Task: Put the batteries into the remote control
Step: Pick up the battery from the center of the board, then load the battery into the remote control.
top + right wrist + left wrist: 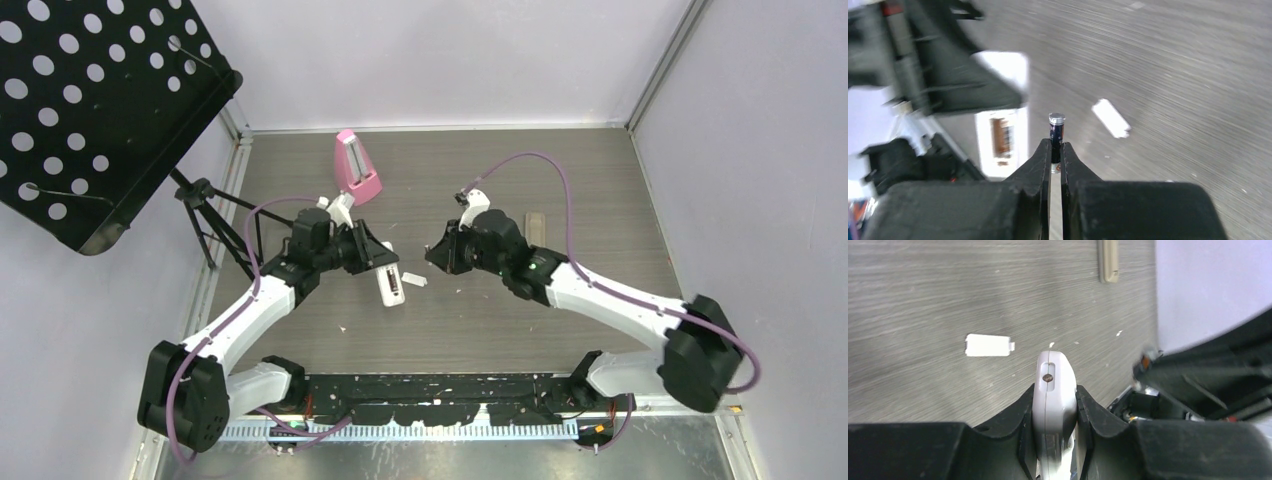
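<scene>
My left gripper (1054,405) is shut on the white remote control (1053,390), gripping its front and back faces. From above, the remote (392,285) sticks out of that gripper (375,262) just left of the table's middle. In the right wrist view the remote's battery compartment (1000,142) lies open, facing the camera. A dark battery (1056,132) with a silver end pokes out of my right gripper (1056,150), which is shut on it. From above, the right gripper (435,255) is a short way right of the remote. The white battery cover (415,279) lies loose on the table between the two grippers.
A pink metronome (355,167) stands at the back, left of centre. A beige bar (536,226) lies behind the right arm. A black perforated music stand (90,110) on a tripod (205,215) overhangs the left edge. Walls close in the back and both sides.
</scene>
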{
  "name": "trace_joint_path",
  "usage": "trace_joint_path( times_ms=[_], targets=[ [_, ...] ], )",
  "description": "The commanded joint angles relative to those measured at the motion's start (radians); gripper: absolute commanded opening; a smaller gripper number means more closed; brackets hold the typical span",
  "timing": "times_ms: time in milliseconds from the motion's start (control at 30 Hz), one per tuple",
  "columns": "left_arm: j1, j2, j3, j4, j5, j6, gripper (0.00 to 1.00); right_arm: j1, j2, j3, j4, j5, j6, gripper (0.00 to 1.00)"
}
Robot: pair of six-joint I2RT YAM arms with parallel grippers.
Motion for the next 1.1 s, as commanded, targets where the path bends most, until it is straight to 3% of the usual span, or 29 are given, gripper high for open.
trace_joint_path(
  times_ms=[0, 233, 333, 600, 1067],
  targets=[
    [0.005, 0.009, 0.013, 0.207, 0.111, -0.084, 0.0, 0.078, -0.16, -0.041, 0.173, -0.091, -0.121, 0.04],
    [0.005, 0.055, 0.026, 0.316, 0.17, -0.157, 0.0, 0.105, -0.269, -0.044, 0.164, -0.202, -0.157, 0.04],
    [0.005, 0.085, 0.019, 0.378, 0.19, -0.221, 0.0, 0.105, -0.252, 0.012, 0.071, -0.194, -0.125, 0.04],
    [0.004, 0.151, -0.033, 0.583, 0.222, -0.402, 0.0, 0.138, -0.147, 0.171, -0.238, -0.077, -0.012, 0.06],
    [0.003, 0.151, -0.055, 0.641, 0.247, -0.478, 0.0, 0.2, -0.031, 0.276, -0.345, 0.112, -0.012, 0.14]
  ],
)
